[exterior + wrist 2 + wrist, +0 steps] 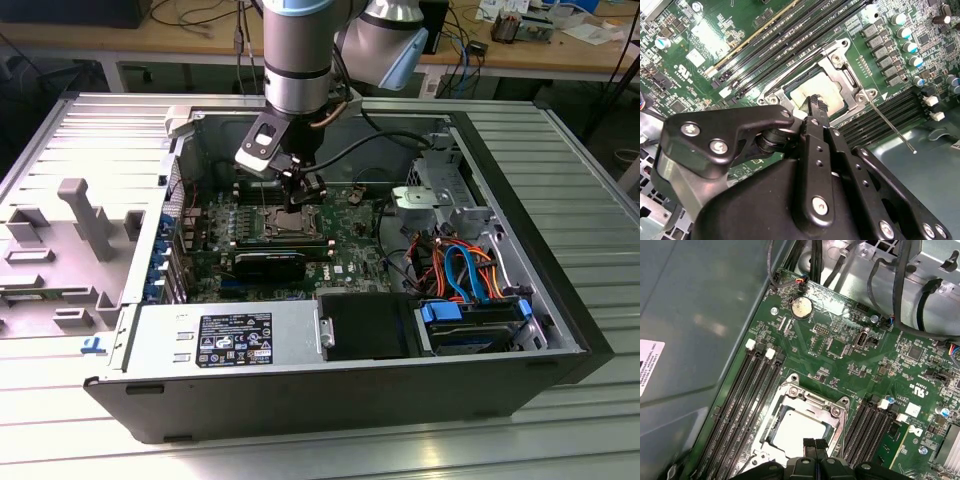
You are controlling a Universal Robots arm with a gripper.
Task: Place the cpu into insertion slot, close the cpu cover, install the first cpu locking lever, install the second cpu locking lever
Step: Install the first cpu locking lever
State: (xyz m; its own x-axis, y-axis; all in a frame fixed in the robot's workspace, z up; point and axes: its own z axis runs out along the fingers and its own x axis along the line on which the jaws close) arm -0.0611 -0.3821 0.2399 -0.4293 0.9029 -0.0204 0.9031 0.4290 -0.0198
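The case (350, 395) lies open on its side on the tabletop (580, 140), so the board (840, 370) faces up and the arm (297, 50) can come straight down onto it. The slot (285, 215) sits away from the board's edges, between two banks of memory slots (757, 390). The cpu (797, 432) lies flat in the slot. Its silver top shows through the window of the cover (815, 401), which lies down around it, so I judge placing done but closing unfinished. The gripper (815, 102) hangs low over one edge of the cpu. Its fingers (808, 443) are clenched together with nothing between them, likely so the narrow tip can push rather than grasp. I cannot tell whether the tip touches the cpu. In the second wrist view a thin lever (892, 127) juts from the slot's corner across the memory slots, apparently unlatched.
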